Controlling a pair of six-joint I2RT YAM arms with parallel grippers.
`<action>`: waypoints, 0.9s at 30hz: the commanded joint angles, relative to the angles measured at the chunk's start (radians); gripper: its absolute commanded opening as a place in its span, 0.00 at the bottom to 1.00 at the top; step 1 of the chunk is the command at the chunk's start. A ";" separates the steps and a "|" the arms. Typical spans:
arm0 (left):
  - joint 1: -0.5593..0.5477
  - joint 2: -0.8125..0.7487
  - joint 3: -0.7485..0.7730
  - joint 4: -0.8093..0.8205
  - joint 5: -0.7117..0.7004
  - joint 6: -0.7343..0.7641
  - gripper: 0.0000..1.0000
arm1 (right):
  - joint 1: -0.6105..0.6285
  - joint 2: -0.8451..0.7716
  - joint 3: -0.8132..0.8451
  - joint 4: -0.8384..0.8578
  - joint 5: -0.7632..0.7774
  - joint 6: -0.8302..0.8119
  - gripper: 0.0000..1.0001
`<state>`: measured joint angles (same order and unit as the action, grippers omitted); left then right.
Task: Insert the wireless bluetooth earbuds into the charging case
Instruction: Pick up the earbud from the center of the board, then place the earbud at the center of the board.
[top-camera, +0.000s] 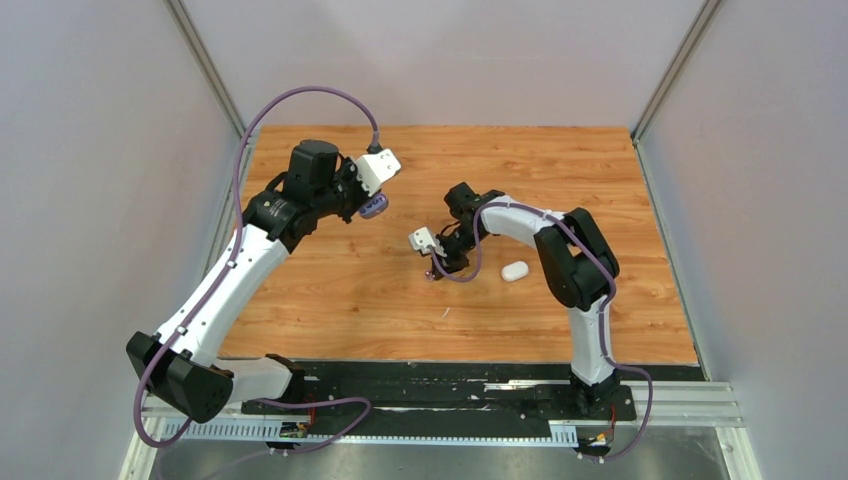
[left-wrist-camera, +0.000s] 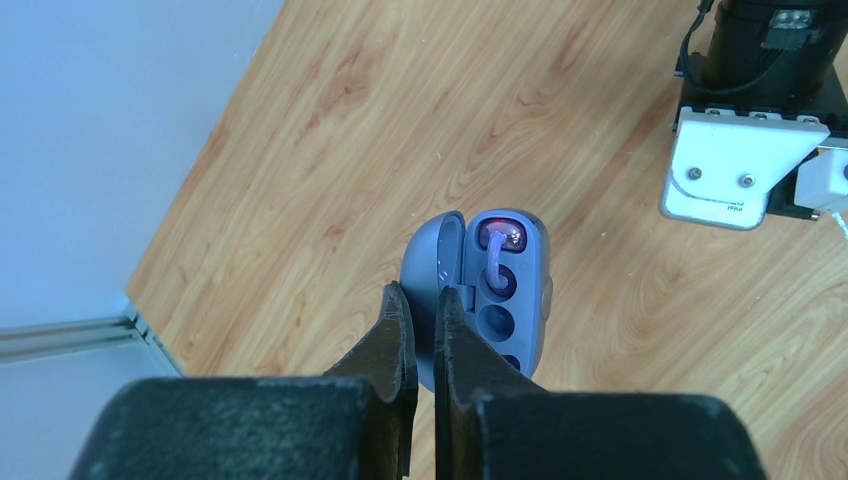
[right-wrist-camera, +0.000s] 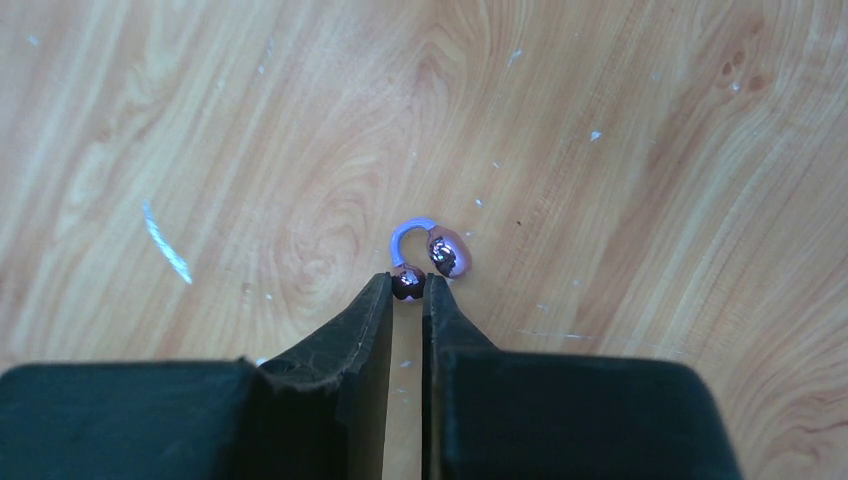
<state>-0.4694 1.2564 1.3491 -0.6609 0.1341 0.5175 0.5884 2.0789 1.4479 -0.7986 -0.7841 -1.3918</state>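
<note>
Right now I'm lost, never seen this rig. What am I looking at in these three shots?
You are looking at two robot arms bolted at the near edge of a wooden table. The wide picture comes from a fixed camera above and behind them. The other two come from a camera on each wrist, looking out past that arm's own two fingers.

The left gripper is clamped on an open purple case, which has one seated earbud in it.

The right gripper is down at the table, pinching one end of a purple earbud.

A closed white case lies on the table beside the right arm.
</note>
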 joint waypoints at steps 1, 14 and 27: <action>0.006 -0.016 -0.008 0.039 0.025 -0.028 0.00 | -0.016 -0.120 0.021 -0.037 -0.183 0.114 0.01; 0.012 0.015 -0.137 0.309 0.232 -0.027 0.00 | -0.198 -0.194 0.276 -0.057 -0.814 0.735 0.00; 0.007 0.079 -0.134 0.478 0.385 -0.120 0.00 | -0.118 -0.149 0.373 0.200 -0.918 1.236 0.00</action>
<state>-0.4622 1.3457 1.1828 -0.2829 0.4660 0.4515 0.4351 1.9205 1.8294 -0.7734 -1.5135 -0.3840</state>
